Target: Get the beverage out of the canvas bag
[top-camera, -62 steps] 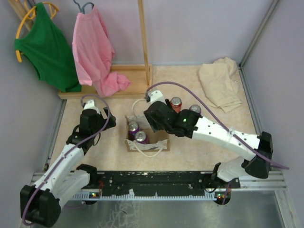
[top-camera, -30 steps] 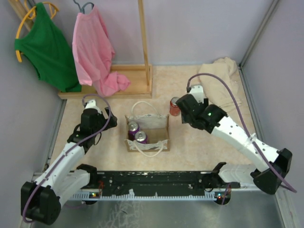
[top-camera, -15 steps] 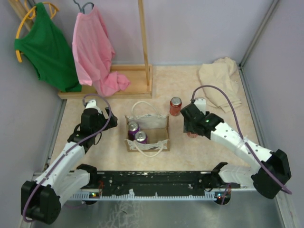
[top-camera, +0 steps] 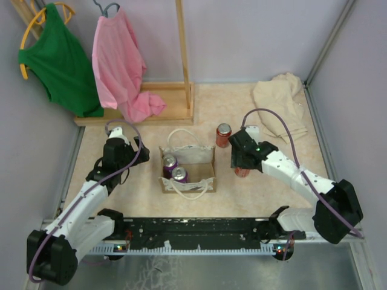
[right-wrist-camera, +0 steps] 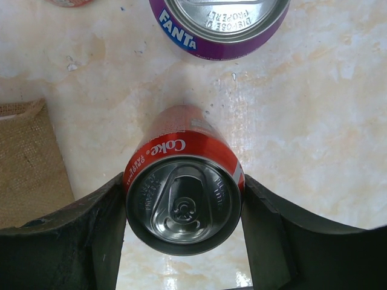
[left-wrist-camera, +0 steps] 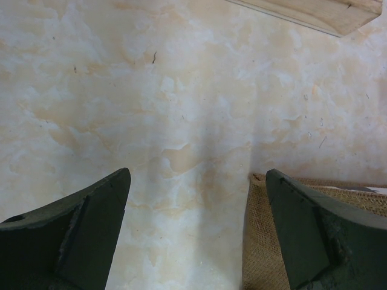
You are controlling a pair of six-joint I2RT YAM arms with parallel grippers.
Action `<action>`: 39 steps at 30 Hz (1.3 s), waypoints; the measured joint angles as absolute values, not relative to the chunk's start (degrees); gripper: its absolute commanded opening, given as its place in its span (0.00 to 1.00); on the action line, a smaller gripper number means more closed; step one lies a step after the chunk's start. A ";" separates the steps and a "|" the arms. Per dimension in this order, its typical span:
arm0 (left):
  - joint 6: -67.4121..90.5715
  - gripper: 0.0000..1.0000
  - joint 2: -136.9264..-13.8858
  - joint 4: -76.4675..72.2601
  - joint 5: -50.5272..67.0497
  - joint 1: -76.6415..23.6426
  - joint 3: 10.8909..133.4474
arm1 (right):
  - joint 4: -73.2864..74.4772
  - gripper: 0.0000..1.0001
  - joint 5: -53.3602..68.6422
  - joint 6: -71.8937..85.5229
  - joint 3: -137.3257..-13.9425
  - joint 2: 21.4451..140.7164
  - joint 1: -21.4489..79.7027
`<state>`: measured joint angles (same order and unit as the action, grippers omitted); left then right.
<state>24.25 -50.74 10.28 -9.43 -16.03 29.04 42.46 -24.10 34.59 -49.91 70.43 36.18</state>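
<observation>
Canvas bag (top-camera: 204, 169) sits mid-table, just beyond our arm bases, upright, mouth open, with white rope handles (top-camera: 188, 191) flopped over its near and far edges. We count two purple cans (top-camera: 179, 174) inside it, both upright at its left end.

Right of the bag and apart from it, the right gripper (right-wrist-camera: 182, 181) is clamped on the Coke can (right-wrist-camera: 184, 208). Both fingers (right-wrist-camera: 97, 223) press its sides, and the can is upright, tab end up. We can't tell whether its base touches the table (right-wrist-camera: 314, 121).

Just beyond it a purple Fanta can (right-wrist-camera: 221, 24) stands upright, not touching. Farther out and slightly left, a second red can (top-camera: 224, 135) stands alone off the bag's far right corner.

Left gripper (left-wrist-camera: 196, 181) is released, jaws spread wide over tabletop just left of the bag, burlap edge beside its right finger, holding nothing.

Far side: a wooden rack (top-camera: 181, 48), with a pink garment (top-camera: 118, 60) and a green garment (top-camera: 60, 60) hanging far left. A crumpled beige cloth (top-camera: 281, 106) lies far right.
</observation>
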 measured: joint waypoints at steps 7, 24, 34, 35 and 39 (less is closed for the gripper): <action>24.23 0.99 -50.74 10.28 -9.43 -16.03 28.99 | 42.41 0.52 -23.09 34.76 -49.91 71.29 35.90; 24.25 0.99 -50.74 10.28 -9.43 -16.01 28.99 | 42.44 0.99 -24.49 36.05 -49.93 71.40 35.81; 24.34 0.99 -50.57 10.33 -9.45 -16.03 28.97 | 48.47 0.90 -29.19 36.05 -58.74 65.87 37.32; 24.38 0.99 -50.50 10.33 -9.45 -16.03 28.97 | 49.39 0.89 -30.55 36.03 -60.84 64.73 38.79; 24.40 0.99 -50.50 10.33 -9.50 -16.03 28.97 | 50.61 0.82 -33.52 34.46 -69.91 62.87 48.05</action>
